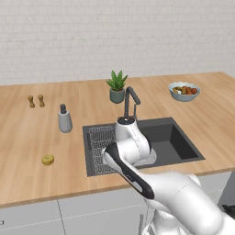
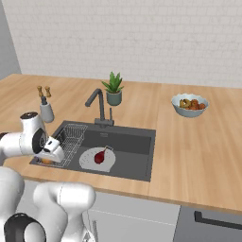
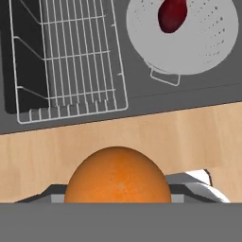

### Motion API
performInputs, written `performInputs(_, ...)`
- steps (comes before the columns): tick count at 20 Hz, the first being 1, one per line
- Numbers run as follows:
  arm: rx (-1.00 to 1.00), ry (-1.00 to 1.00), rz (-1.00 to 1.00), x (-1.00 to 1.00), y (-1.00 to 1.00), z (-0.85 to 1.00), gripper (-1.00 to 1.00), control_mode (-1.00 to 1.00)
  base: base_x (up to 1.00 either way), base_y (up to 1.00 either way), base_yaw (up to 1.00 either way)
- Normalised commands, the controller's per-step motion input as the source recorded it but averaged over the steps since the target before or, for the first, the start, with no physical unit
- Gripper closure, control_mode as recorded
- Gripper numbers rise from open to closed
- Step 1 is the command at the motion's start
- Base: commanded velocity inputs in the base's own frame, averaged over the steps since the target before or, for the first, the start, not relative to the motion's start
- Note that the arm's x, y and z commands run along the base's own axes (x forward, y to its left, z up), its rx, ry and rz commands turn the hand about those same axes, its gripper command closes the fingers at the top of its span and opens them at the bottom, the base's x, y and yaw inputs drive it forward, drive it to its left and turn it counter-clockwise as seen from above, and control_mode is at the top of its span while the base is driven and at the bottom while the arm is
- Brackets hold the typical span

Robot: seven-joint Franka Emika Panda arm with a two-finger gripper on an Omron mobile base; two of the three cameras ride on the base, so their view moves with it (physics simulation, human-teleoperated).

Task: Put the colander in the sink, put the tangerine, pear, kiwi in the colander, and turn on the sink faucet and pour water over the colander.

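Orange tangerine (image 3: 117,176), smooth, round, apparently gripper-held (image 2: 48,158)

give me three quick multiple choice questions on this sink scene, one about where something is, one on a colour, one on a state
1. Where is the colander?
A. on the counter beside the plant
B. in the sink, next to the wire rack
C. on the wire rack

2. What colour is the fruit lying in the colander?
A. dark red
B. yellow-green
C. bright orange

3. What is the state of the gripper?
A. open with nothing in it
B. shut on the faucet lever
C. shut on the tangerine

Answers: 1 B, the pale bowl sits on the dark basin floor beside the rack. 2 A, the dark red fruit lies inside it in the right base view and the hand view. 3 C, the orange fruit sits between the fingers in the hand view, above the counter edge.
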Motion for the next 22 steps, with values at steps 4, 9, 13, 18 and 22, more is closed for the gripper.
performInputs(4,0.01,0.0,-0.1,0.07,-0.89,0.07,1.0,-1.0,0.0,0.0,0.0)
performInputs(9,0.04,0.0,-0.09,0.17,-0.89,0.07,1.0,-1.0,0.0,0.0,0.0)
performInputs(13,0.04,0.0,-0.07,0.25,-0.82,0.05,1.0,-1.0,0.0,0.0,0.0)
performInputs(18,0.1,0.0,-0.08,0.42,-0.73,0.06,1.0,-1.0,0.0,0.0,0.0)
performInputs(22,0.2,0.0,-0.03,0.48,-0.63,0.01,1.0,-1.0,0.0,0.0,0.0)
